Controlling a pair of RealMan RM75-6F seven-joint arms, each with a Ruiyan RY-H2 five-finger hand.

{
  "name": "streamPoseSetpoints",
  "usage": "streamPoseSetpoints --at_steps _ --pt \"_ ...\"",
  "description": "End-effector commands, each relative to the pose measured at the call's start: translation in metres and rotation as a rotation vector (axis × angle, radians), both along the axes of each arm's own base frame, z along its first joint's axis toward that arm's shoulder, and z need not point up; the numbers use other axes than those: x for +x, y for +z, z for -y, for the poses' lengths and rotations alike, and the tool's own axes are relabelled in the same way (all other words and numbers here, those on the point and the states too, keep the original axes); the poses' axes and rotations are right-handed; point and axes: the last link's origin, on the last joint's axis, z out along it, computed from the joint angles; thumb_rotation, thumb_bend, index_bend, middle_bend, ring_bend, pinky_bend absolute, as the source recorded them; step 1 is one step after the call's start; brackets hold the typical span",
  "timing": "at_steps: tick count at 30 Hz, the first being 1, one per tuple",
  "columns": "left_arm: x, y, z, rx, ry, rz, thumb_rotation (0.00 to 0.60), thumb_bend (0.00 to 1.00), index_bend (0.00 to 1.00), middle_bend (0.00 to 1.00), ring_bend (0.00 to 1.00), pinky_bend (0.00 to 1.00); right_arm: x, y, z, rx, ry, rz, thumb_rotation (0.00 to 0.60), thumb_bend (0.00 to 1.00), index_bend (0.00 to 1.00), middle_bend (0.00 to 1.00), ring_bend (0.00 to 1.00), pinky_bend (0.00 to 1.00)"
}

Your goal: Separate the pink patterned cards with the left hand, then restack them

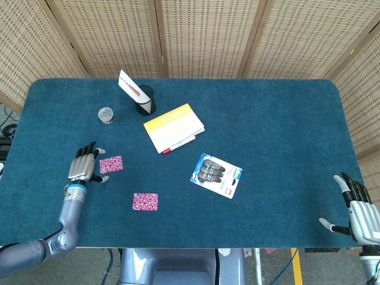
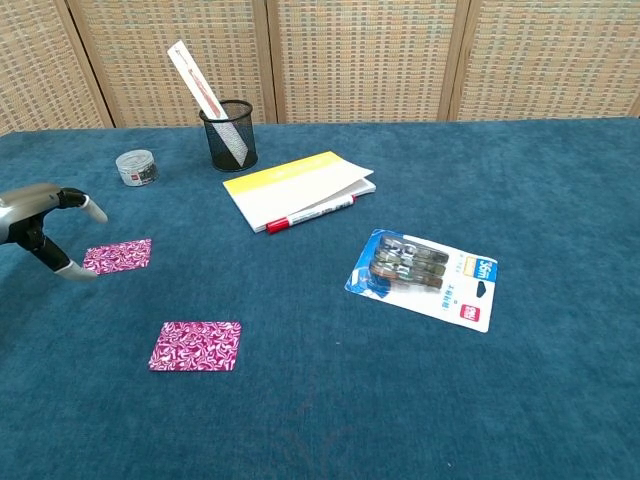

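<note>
Two pink patterned cards lie flat and apart on the blue table. One card (image 1: pixel 111 164) (image 2: pixel 118 255) sits further back on the left; the other card (image 1: pixel 145 201) (image 2: pixel 196 345) lies nearer the front edge. My left hand (image 1: pixel 82 165) (image 2: pixel 40 225) hovers just left of the far card, fingers spread, holding nothing; its thumb tip is close to the card's left edge. My right hand (image 1: pixel 358 208) rests open at the front right corner, far from both cards, and shows only in the head view.
A yellow notebook (image 1: pixel 173 126) with a red pen (image 2: pixel 308 213) lies mid-table. A blister pack (image 1: pixel 217 175) lies to its right. A black mesh pen cup (image 1: pixel 145 100) holding a ruler and a small round tin (image 1: pixel 105 114) stand at the back left.
</note>
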Motion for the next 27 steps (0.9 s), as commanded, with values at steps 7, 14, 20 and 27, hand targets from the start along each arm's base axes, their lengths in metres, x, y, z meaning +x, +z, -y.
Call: streamPoseSetpoints --at_steps 7,14,20,27 --pt "-0.003 -0.007 -0.009 0.008 0.038 -0.007 0.600 0.21 0.28 0.00 0.00 0.00 0.000 0.000 0.000 0.000 0.000 0.000 0.600 0.13 0.00 0.00 0.00 0.00" --pt "-0.001 -0.010 -0.011 0.010 0.036 -0.012 0.600 0.24 0.30 0.00 0.00 0.00 0.000 0.000 0.000 0.000 0.000 0.000 0.600 0.13 0.00 0.00 0.00 0.00" --pt "-0.001 -0.014 -0.013 0.002 0.049 -0.017 0.600 0.24 0.30 0.00 0.00 0.00 0.000 0.000 0.000 0.000 -0.001 0.001 0.600 0.13 0.00 0.00 0.00 0.00" --pt "-0.001 -0.018 -0.013 -0.008 0.051 -0.020 0.600 0.24 0.30 0.00 0.00 0.00 0.000 0.000 0.000 0.001 -0.001 0.002 0.600 0.13 0.00 0.00 0.00 0.00"
